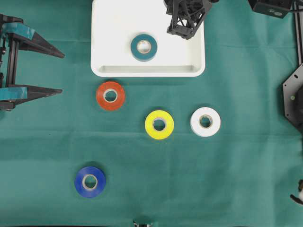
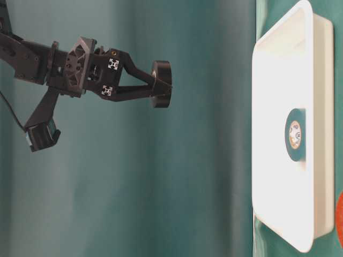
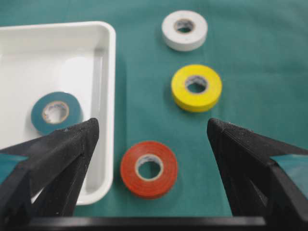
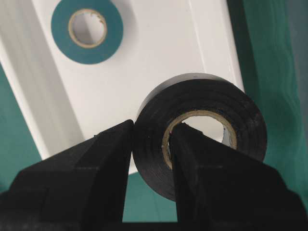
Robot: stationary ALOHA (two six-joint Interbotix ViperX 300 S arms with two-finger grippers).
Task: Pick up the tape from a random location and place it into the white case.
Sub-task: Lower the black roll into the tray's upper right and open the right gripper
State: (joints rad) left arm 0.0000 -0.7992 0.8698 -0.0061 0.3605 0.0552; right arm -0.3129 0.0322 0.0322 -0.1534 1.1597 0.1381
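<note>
One black tape roll [image 4: 202, 139] pinched through its wall by right gripper [image 4: 150, 159], hole facing camera, above white case [image 1: 106, 28], left gripper [image 3: 151, 144] spread wide

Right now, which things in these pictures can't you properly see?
- Black tape roll: hidden overhead by the right arm's fingers gripping it.
- Blue tape roll: shows overhead only; outside the other views.
- Orange tape roll: cut off by the table-level frame edge.
- Left arm's fingers: blurred in the left wrist view.
</note>
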